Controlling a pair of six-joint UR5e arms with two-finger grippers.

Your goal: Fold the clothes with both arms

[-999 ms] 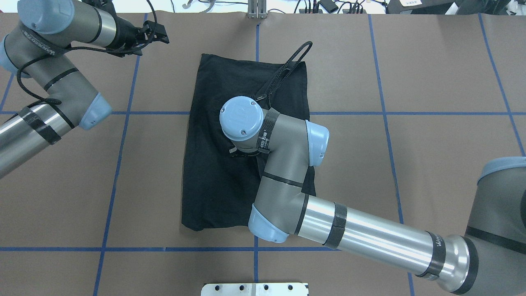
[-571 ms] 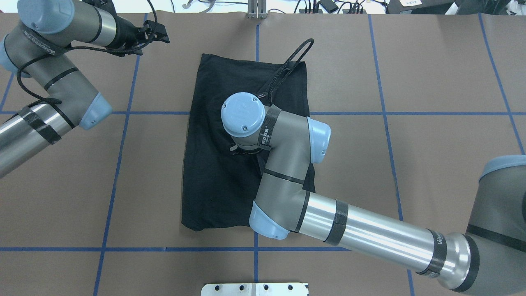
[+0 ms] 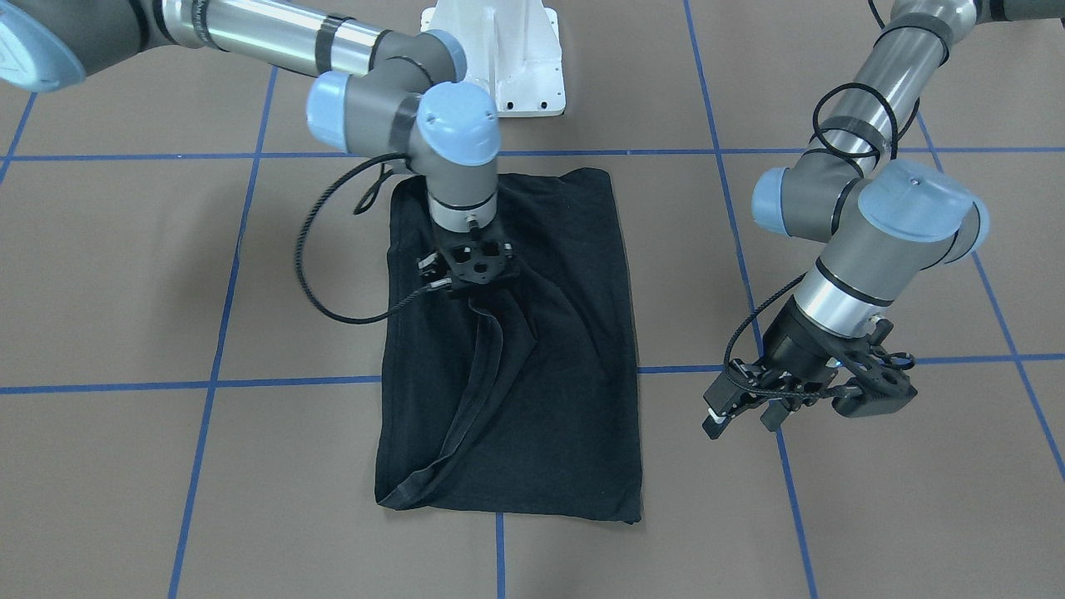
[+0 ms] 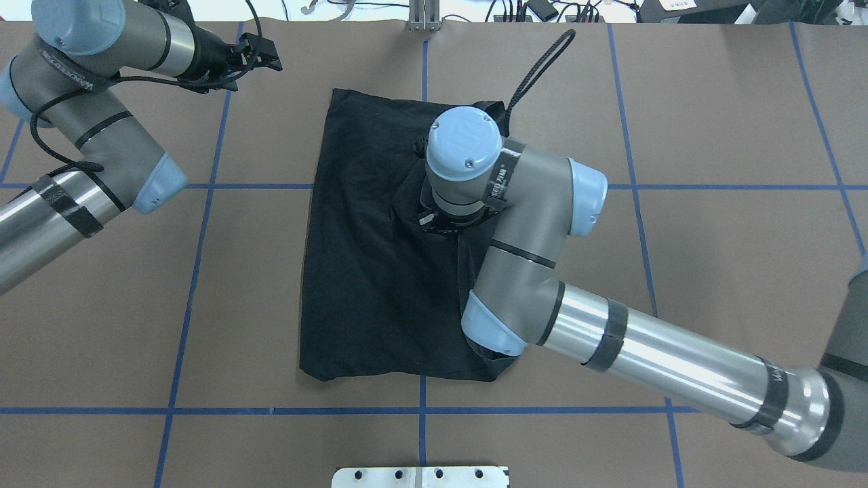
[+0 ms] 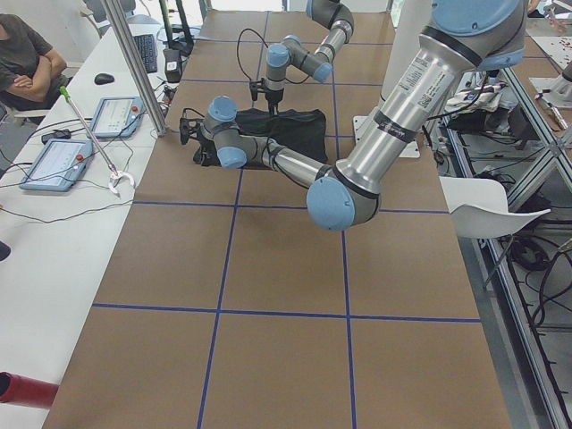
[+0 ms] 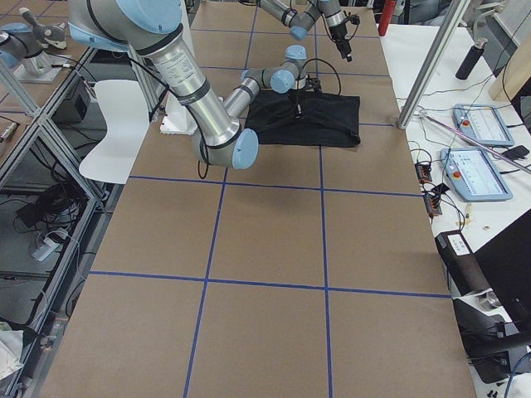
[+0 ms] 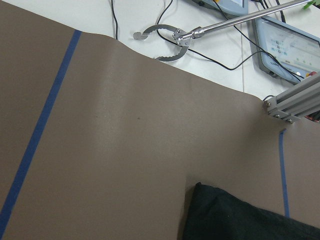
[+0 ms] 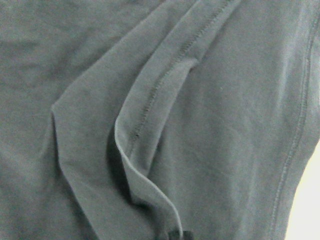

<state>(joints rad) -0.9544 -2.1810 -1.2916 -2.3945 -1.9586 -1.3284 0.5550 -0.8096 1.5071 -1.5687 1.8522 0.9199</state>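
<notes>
The black T-shirt (image 4: 359,271) lies in a folded oblong at the table's middle, graphic hidden; it also shows in the front view (image 3: 574,374). My right gripper (image 3: 473,291) stands over it, shut on a fold of cloth lifted off the table. A hem strip hangs from it down to the shirt's corner (image 3: 399,495). In the right wrist view that raised hem (image 8: 150,115) runs toward the fingertips at the bottom edge. In the overhead view the right wrist (image 4: 464,146) hides the gripper. My left gripper (image 3: 743,416) (image 4: 261,54) is open and empty, off the shirt's far left corner.
Blue tape lines (image 4: 196,271) grid the brown table. A white base plate (image 3: 516,50) sits at the robot's edge. The right arm's black cable (image 4: 542,61) loops past the shirt's far edge. A reacher tool (image 7: 170,42) and control pendants lie beyond the far edge.
My right wrist has moved away from the robot and to the right, drawing the gripped fold of the shirt with it. The left arm has barely moved.
</notes>
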